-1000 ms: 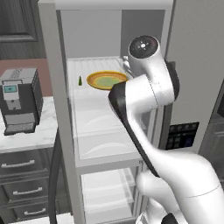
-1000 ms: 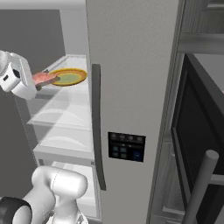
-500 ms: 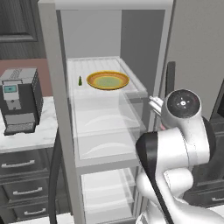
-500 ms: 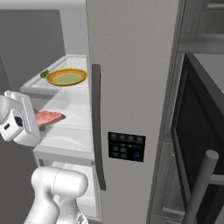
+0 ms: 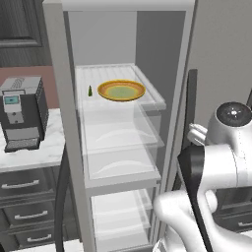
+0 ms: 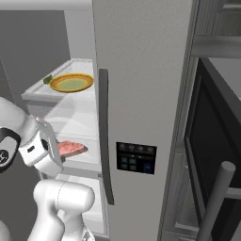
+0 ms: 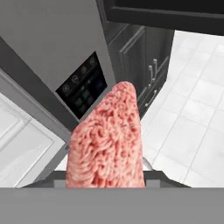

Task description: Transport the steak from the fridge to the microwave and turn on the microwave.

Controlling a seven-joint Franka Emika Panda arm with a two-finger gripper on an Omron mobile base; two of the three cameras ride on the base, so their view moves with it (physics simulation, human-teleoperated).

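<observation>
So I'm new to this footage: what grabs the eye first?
The pinkish-red steak fills the middle of the hand view, held in the gripper out in front of the open fridge. Behind it, a round yellow-orange plate sits bare on the fridge's upper glass shelf.

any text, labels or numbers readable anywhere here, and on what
No text can be read anywhere.
Fridge button panel: small pale icons, too small and blurred to read.
Same panel in the hand view, behind the steak: round symbols, no legible words.
Coffee machine on the counter: a small blue screen, nothing legible.
Yellow plate: no markings.
</observation>
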